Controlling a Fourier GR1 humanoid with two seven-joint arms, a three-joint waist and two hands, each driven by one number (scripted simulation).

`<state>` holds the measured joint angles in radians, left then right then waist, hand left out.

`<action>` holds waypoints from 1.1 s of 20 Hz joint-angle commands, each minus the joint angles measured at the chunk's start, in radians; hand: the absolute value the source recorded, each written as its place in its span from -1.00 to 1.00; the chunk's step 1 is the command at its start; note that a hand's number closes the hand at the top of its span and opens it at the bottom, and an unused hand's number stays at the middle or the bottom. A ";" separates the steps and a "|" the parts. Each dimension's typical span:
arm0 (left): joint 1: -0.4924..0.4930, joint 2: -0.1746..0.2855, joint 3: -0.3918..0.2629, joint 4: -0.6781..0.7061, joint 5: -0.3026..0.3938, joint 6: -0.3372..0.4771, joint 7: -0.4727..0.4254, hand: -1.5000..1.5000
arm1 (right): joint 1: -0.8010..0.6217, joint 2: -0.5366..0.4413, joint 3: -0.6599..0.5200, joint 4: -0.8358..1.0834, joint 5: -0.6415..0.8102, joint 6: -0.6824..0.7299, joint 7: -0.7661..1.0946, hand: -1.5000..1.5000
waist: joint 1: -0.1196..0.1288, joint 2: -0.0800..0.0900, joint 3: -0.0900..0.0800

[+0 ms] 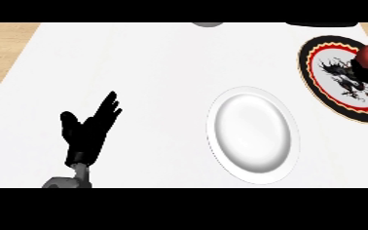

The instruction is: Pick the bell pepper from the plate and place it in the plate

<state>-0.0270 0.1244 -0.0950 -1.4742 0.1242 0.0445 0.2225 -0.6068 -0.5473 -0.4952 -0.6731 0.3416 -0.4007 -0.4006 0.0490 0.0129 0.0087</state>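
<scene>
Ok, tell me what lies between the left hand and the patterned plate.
In the head view, the empty white plate lies between the left hand and the patterned plate; the counter around it is bare.

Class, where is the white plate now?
In the head view, the white plate lies right of centre, between the left hand and the patterned plate.
</scene>
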 commanded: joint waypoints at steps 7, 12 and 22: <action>0.029 -0.012 -0.038 -0.002 -0.006 -0.023 0.011 0.00 | -0.115 -0.109 0.086 0.354 0.127 0.148 0.066 -1.00 | 0.052 0.022 -0.001; -0.025 -0.028 -0.019 0.042 -0.021 0.017 0.026 0.00 | -0.152 -0.086 0.013 0.386 0.040 0.224 -0.090 -1.00 | 0.026 0.023 0.001; 0.051 -0.029 -0.021 0.007 -0.020 0.012 -0.013 0.00 | -0.144 -0.177 -0.184 0.463 -0.150 0.359 -0.205 -1.00 | 0.011 0.014 -0.001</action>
<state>-0.0164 0.1082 -0.1071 -1.4909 0.1159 0.0410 0.2031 -0.7579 -0.6872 -0.6296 -0.2494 0.2374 -0.0911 -0.5871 0.0651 0.0252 0.0121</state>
